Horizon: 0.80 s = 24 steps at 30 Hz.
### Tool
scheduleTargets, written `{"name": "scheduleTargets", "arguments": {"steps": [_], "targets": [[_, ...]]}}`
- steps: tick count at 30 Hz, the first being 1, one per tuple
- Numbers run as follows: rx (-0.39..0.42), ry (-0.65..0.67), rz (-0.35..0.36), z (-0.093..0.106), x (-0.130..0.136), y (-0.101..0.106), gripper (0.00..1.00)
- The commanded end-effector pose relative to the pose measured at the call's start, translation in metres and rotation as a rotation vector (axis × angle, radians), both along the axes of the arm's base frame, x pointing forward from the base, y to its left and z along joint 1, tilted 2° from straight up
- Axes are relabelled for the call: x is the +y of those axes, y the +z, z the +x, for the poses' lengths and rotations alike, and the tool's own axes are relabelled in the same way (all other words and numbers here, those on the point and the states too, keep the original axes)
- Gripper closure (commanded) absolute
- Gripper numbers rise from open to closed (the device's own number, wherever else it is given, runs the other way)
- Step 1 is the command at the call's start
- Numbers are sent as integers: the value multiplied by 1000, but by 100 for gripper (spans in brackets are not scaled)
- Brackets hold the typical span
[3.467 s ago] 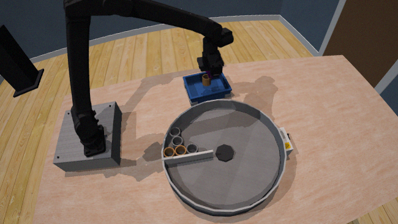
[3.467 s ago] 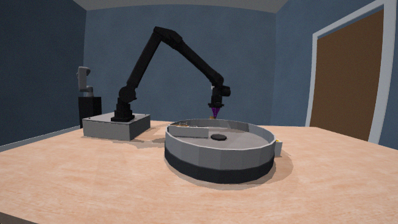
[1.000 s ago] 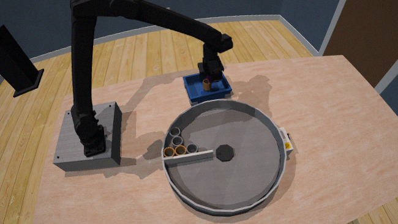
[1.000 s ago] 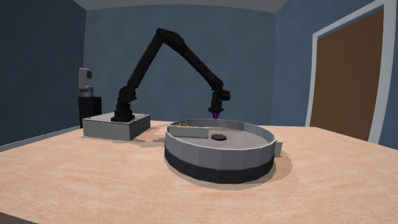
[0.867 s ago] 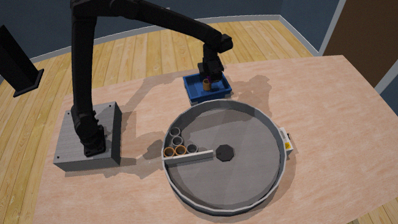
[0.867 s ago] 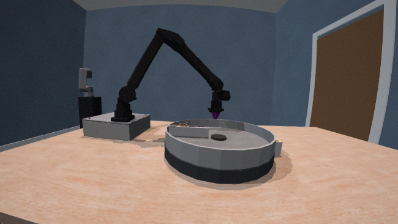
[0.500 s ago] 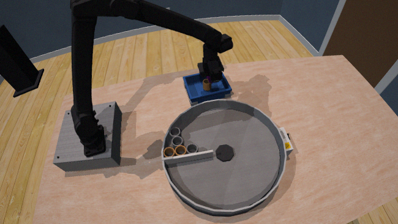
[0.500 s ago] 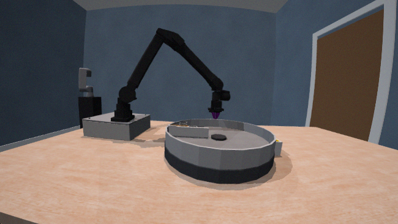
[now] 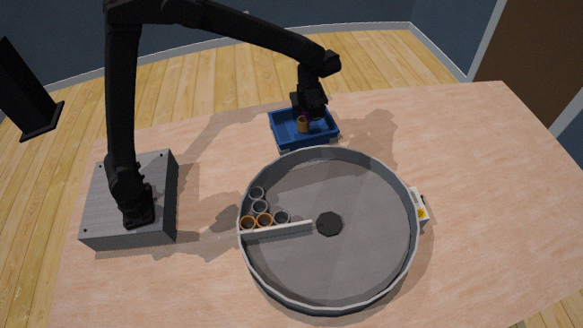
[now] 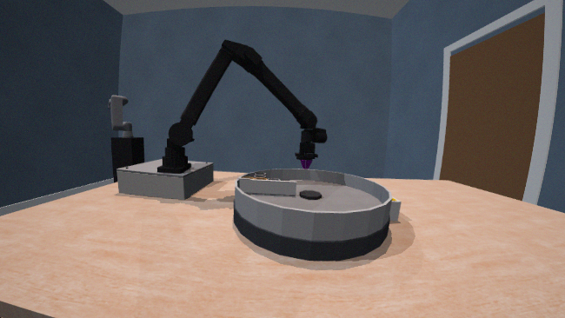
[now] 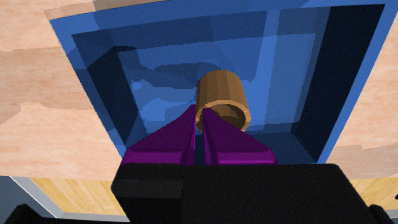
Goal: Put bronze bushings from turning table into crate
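Nearly shut, purple claw pinches bronze cylindrical bushing by its wall above blue rectangular crate, top view's eleven o'clock from round grey turning table.

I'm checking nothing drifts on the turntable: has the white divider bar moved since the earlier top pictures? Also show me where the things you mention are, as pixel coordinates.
No; the divider bar (image 9: 278, 228) (image 10: 268, 187) keeps its place beside the dark hub (image 9: 329, 224) (image 10: 310, 195).
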<state>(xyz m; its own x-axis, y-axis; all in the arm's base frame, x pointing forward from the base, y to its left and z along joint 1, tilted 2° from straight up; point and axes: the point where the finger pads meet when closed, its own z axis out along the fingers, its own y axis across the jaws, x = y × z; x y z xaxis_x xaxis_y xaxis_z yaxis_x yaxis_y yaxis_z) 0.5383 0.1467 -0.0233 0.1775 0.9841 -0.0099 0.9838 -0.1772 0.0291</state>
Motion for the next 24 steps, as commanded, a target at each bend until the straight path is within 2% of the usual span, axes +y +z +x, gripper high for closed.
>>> {"name": "scheduleTargets", "arguments": {"steps": [1, 17, 20, 24], "targets": [[1, 10, -3, 0, -1, -5, 100], [6, 10, -5, -4, -3, -14, 100], [-11, 10, 0, 1, -1, -6, 100], [-13, 9, 1, 2, -1, -5, 100]]}}
